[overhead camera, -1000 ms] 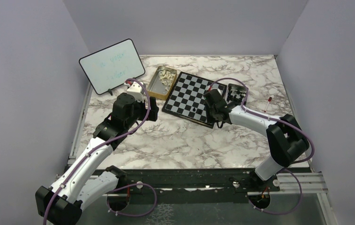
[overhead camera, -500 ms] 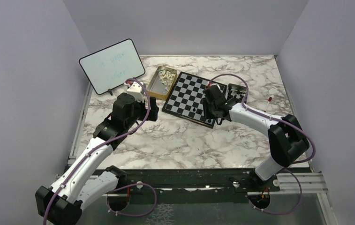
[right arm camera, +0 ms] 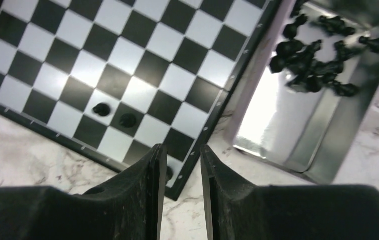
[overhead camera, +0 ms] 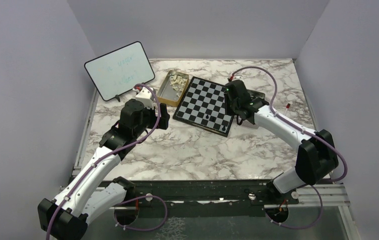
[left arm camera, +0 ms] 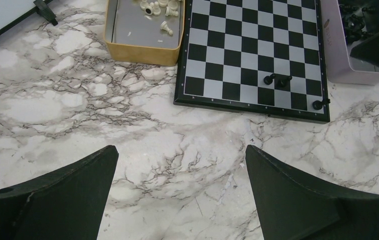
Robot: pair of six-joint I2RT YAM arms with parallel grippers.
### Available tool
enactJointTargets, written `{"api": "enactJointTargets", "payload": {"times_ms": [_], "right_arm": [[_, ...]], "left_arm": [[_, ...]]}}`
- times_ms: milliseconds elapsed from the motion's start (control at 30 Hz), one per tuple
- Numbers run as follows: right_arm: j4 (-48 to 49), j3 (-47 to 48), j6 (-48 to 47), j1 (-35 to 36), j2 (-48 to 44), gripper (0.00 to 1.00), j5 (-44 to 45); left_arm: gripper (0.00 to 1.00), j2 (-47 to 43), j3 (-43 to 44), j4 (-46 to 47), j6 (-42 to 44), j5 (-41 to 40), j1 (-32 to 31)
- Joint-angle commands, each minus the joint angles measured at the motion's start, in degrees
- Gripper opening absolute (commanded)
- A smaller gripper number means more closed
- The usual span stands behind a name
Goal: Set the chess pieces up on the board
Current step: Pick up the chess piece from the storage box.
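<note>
The board [overhead camera: 203,102] lies at mid table. Three black chess pieces stand on it: two side by side [left arm camera: 269,78] [left arm camera: 283,80] and one on the near right corner square [left arm camera: 318,104]. In the right wrist view that corner piece [right arm camera: 169,172] peeks out beside my finger. My right gripper [right arm camera: 183,150] hovers over this corner. It is open by a narrow gap, with nothing in it. My left gripper [left arm camera: 179,148] is wide open over bare marble, left of the board.
A gold tin [left arm camera: 127,49] with cream pieces [left arm camera: 166,27] stands at the board's far left. A silver tin [right arm camera: 277,145] with several black pieces [right arm camera: 307,55] sits along the board's right side. A whiteboard [overhead camera: 119,70] leans at the back left.
My right gripper has pulled back from the board's near right corner toward the silver tin, uncovering a black piece on the corner square. The left arm has not moved.
</note>
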Motion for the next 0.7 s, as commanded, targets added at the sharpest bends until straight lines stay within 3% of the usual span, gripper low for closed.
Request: {"api": "enactJointTargets", "payload": {"times_ms": [0,300,667], "right_arm": [[-0.62,1.97,-2.62,-5.69,-1.24,0.36,2.97],[1.59,3.19,-6.70,-17.16,2.39,0.35,3.32],[7.52,8.35,-11.22,-20.17,13.61,0.34,5.67]], "left_arm": [[0.99,-1.16,-0.57,0.92,0.03,1.69,-0.16],[0.99,-1.58,-0.65,0.94,0.12,1.33,-0.16],[0.99,-1.71,-0.68,0.92,0.21,1.26,-0.10]]}}
